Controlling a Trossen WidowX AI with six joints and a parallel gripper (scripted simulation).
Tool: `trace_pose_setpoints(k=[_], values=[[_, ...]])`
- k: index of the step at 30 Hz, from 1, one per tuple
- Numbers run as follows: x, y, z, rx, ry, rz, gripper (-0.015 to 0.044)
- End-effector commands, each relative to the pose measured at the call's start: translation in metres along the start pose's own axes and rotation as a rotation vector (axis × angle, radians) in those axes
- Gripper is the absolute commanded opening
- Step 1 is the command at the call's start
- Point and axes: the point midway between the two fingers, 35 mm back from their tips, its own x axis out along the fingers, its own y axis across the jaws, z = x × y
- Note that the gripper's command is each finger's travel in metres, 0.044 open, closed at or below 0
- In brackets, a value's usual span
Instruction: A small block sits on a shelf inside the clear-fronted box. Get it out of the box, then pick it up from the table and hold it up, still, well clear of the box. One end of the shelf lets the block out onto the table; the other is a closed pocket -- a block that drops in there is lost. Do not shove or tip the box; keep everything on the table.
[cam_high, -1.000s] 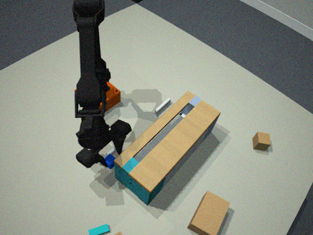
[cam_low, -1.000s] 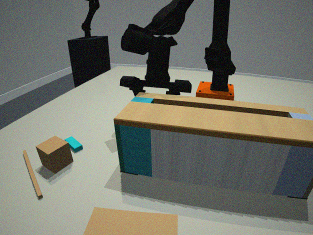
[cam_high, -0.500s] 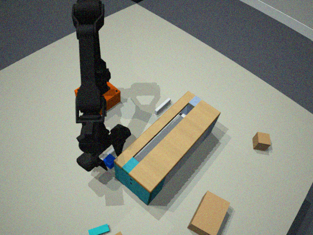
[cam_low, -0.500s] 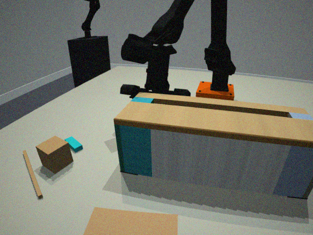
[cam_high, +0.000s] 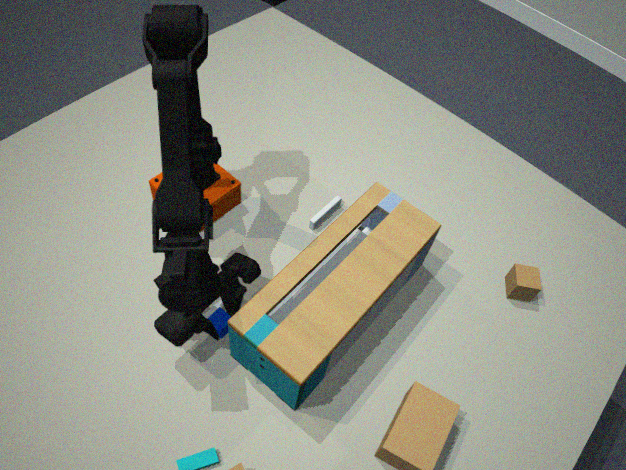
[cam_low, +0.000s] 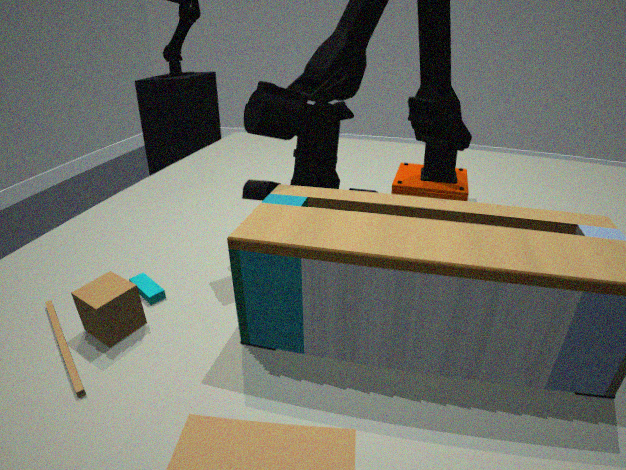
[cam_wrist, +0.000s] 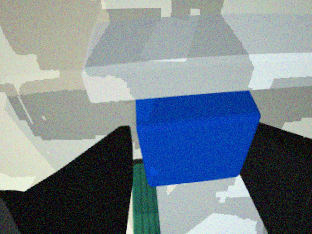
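Black two-fingered gripper (cam_high: 226, 323) (cam_low: 314, 179) (cam_wrist: 179, 132) stands partly spread around the blue cuboid block (cam_high: 219, 322) (cam_wrist: 192, 150) — a narrow gap shows at one finger. The block is outside, near the teal end of the long wood-topped box (cam_high: 348, 298) (cam_low: 424, 237). Farther right — a small tan wooden cube (cam_high: 523, 282).

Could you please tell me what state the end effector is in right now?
End effector: partly open around the blue block; whether it grips cannot be told.
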Motion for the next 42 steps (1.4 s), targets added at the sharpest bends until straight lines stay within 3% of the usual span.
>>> trace_pose_setpoints(k=[1,7,16,21,42], values=[[0.001,-0.001,0.001,-0.003,0.002,-0.006,0.0101],[-0.006,0.0,-0.003,-0.002,0.002,-0.005,0.0],[-0.053,0.0,-0.024,0.0,0.001,-0.002,0.0],[-0.059,-0.001,-0.026,0.013,0.0,0.004,0.0],[-0.141,-0.029,-0.043,0.426,0.052,0.21,0.0]])
